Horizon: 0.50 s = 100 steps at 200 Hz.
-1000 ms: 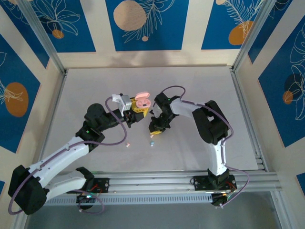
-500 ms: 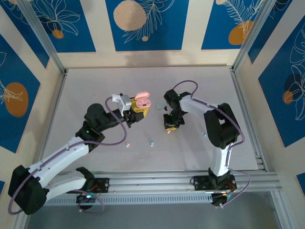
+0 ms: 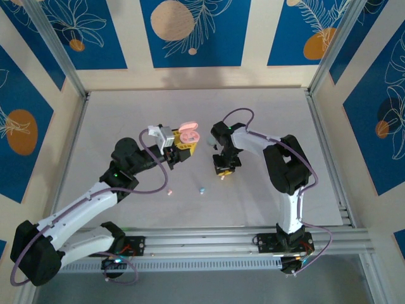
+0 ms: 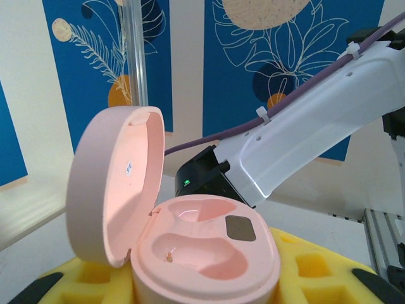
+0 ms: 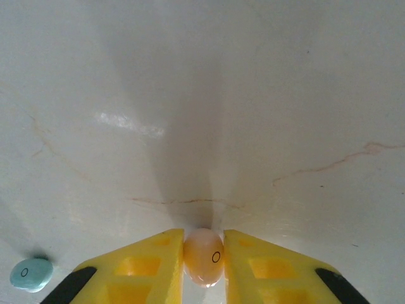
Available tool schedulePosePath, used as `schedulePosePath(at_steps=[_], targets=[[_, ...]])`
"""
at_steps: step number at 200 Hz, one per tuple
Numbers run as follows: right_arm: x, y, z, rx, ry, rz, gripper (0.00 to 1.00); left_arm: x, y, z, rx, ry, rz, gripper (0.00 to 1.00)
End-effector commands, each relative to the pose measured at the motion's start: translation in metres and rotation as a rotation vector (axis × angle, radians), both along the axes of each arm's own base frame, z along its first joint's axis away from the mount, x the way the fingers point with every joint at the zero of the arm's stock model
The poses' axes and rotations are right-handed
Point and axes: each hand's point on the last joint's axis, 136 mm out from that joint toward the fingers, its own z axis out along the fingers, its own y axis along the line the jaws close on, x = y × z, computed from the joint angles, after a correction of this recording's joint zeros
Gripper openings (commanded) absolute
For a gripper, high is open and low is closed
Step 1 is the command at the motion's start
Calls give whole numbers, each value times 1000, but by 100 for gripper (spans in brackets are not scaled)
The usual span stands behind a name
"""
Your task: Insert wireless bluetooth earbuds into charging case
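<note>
- Right claw [image 5: 204,269]: clenched on a small pale-pink glossy plastic earbud [image 5: 204,253], pinched between its yellow pads [image 5: 152,259] just above the white worktop [image 5: 266,95].
- Left claw [image 3: 181,144]: clenched on the open pink rounded plastic charging case [image 4: 158,278], held off the worktop. The lid [image 4: 114,183] is tipped back and both moulded sockets [image 4: 202,250] are empty.
- Handling, my judgement: the earbud is near weightless, hard, smooth and rounded, so it can squirt out or roll in the pads. A light pinch across its widest part suits it. The case is rigid, with the hinge its weak point.
- Loose pieces: a mint-green earbud [image 5: 30,274] lies near the right claw, apart from it. A pink earbud [image 3: 169,192] and a light-blue earbud [image 3: 201,189] lie nearer the aluminium rail [image 3: 253,239].
- Room: the claws sit near each other mid-worktop with open surface between them. The blue patterned walls [image 3: 190,31] and the rail are well apart. The raised lid is the one obstacle on approach.
</note>
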Motion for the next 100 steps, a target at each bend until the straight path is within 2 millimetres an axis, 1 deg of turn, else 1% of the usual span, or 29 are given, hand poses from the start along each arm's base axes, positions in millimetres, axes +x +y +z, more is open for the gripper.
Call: schedulePosePath(at_steps=[1, 19, 53, 81, 100], targets=[[-8, 4, -6, 13, 60, -16, 26, -1, 2, 6, -9, -21, 6, 31], [-11, 7, -6, 45, 81, -25, 28, -2, 1, 6, -9, -21, 5, 31], [-12, 11, -6, 71, 89, -34, 28, -1, 1, 7, -9, -22, 6, 31], [-10, 9, -7, 57, 74, -42, 24, 0, 0, 6, -9, -17, 1, 31], [-6, 8, -1, 50, 43, -43, 22, 0, 0, 5, -7, -16, 3, 31]])
